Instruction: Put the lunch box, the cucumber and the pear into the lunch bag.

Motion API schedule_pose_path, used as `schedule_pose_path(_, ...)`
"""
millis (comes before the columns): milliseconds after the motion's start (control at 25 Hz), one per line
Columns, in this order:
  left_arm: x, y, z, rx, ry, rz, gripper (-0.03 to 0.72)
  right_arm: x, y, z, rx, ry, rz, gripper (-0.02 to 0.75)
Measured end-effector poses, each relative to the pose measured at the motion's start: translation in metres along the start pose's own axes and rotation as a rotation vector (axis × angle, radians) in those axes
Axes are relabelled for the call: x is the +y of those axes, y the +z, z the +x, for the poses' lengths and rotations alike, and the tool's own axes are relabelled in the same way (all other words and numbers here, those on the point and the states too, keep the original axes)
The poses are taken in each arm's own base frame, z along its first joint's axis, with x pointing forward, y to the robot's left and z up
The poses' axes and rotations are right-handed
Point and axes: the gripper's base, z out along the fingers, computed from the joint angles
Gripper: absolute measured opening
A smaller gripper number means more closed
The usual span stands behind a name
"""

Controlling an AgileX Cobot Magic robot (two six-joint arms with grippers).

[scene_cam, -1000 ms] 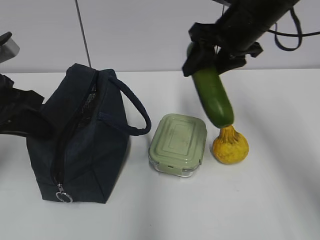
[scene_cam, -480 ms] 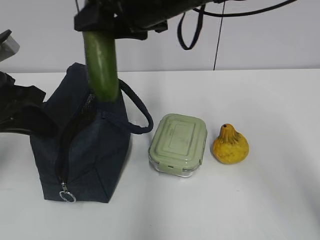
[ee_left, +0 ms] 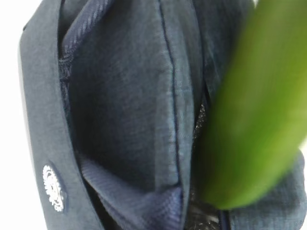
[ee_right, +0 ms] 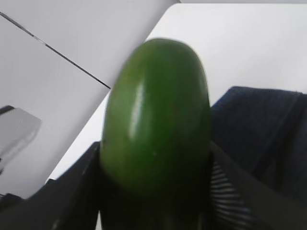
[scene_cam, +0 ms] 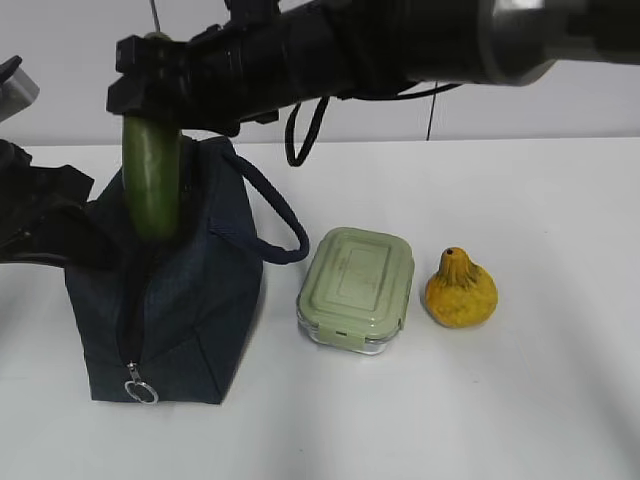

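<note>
My right gripper [scene_cam: 150,72] has reached across to the left and is shut on the dark green cucumber [scene_cam: 152,190], which hangs upright. The cucumber's lower end is at the open top of the navy lunch bag [scene_cam: 190,300]. In the right wrist view the cucumber [ee_right: 156,120] fills the space between the black fingers [ee_right: 79,191], with the bag [ee_right: 268,124] behind it. My left gripper [scene_cam: 55,235] is shut on the bag's left top edge; its wrist view shows only bag fabric [ee_left: 120,96] and the cucumber [ee_left: 259,120]. The sage-lidded lunch box [scene_cam: 357,288] and the yellow pear [scene_cam: 460,290] sit on the table to the right.
The bag's loop handle [scene_cam: 285,225] arches toward the lunch box. A metal ring pull [scene_cam: 139,392] hangs at the bag's front end. The right arm [scene_cam: 400,45] spans the top of the exterior view. White tabletop [scene_cam: 520,400] lies in front and to the right.
The right arm carried the cucumber from above the pear leftward across the table to over the bag, and its tip now dips into the opening. The bag's top has shifted slightly.
</note>
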Motion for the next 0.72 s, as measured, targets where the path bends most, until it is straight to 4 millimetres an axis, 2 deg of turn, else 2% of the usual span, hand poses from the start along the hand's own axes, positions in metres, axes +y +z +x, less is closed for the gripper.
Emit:
schedule_pose_path(280, 0.000, 0.000, 0.000, -0.002, 0.000, -0.001, 0.002, -0.015, 0.014, 0.018, 0.098, -0.053, 0.028, 0.421)
schedule_pose_path(720, 0.000, 0.000, -0.001, -0.014, -0.003, -0.002, 0.001, -0.025, 0.012, 0.032, 0.253, -0.106, 0.113, 0.438)
